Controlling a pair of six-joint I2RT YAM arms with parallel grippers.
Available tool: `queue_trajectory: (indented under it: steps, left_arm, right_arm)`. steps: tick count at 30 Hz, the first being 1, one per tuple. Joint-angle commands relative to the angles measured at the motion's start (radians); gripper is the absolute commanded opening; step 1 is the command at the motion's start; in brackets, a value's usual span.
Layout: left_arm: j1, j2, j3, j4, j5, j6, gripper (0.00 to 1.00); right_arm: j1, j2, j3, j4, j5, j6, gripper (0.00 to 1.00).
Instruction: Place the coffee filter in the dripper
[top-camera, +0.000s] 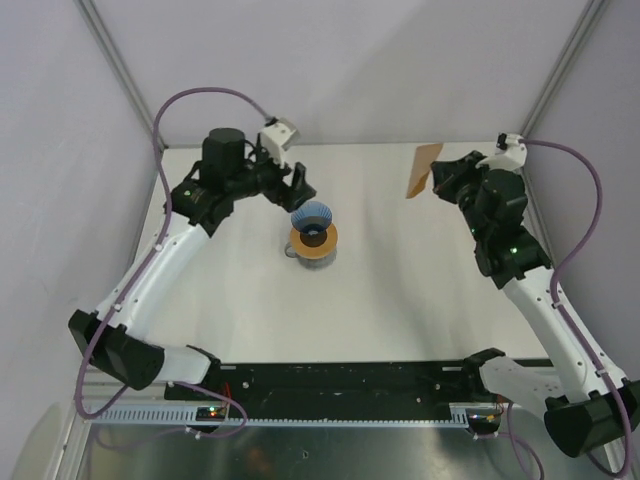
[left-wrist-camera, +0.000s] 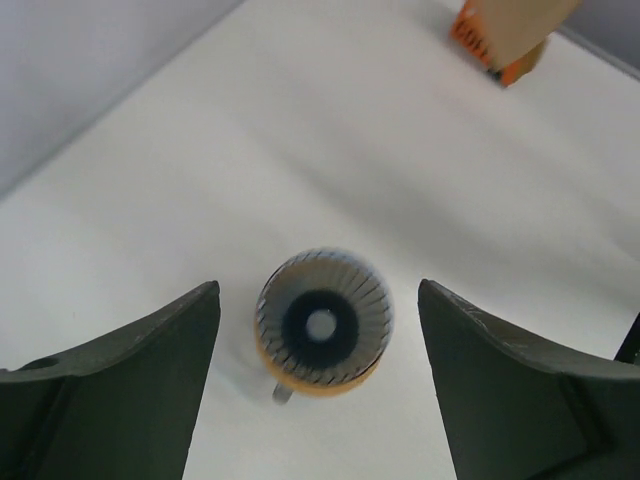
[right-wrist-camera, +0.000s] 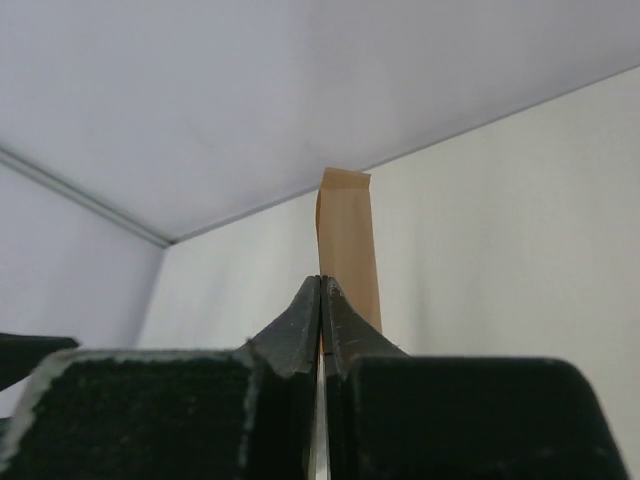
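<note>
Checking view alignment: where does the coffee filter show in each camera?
Top external: coffee filter upper right, held in the right pincer.
Left wrist: top right corner.
Right wrist: centre, rising from the shut pincer.
Shared landmark: the white table, in all three.

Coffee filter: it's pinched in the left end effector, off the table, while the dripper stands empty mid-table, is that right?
Not quite. The coffee filter is pinched in the right end effector, not the left, as the right wrist view shows. The rest holds: it is off the table and the dripper stands empty mid-table.
</note>
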Motion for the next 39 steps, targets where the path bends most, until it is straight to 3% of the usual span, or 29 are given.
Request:
queue_trajectory:
  steps: [1,6,13,20,30,35,39]
  left_arm:
    - [-0.182,-0.002,0.141,0.012,-0.170,0.092,0.87]
    - [-0.311,0.069,0.260,0.021,-0.255,0.115,0.94]
    - [-0.514,0.086,0.308,0.034,-0.445,0.277,0.97]
    - [-0.537,0.091,0.265,0.105,-0.561,0.327,0.79]
    - [-0.558,0.137,0.270,0.154,-0.654,0.355,0.74]
    - [-0.560,0.159,0.272,0.173,-0.694,0.376,0.67]
    - [-0.563,0.171,0.275,0.199,-0.740,0.393,0.52]
  right_arm:
    - [0.154,-0.030,0.033,0.101,0.148,0.210,0.00]
    - [0.302,-0.030,0.021,0.177,0.224,0.317,0.00]
    - [0.356,-0.053,-0.044,0.252,0.244,0.500,0.00]
    - [0.392,-0.059,-0.051,0.272,0.259,0.525,0.00]
    - [0.397,-0.053,-0.065,0.316,0.232,0.562,0.00]
    - [0.398,-0.039,-0.066,0.334,0.200,0.584,0.00]
    - [0.400,-0.033,-0.069,0.335,0.191,0.598,0.00]
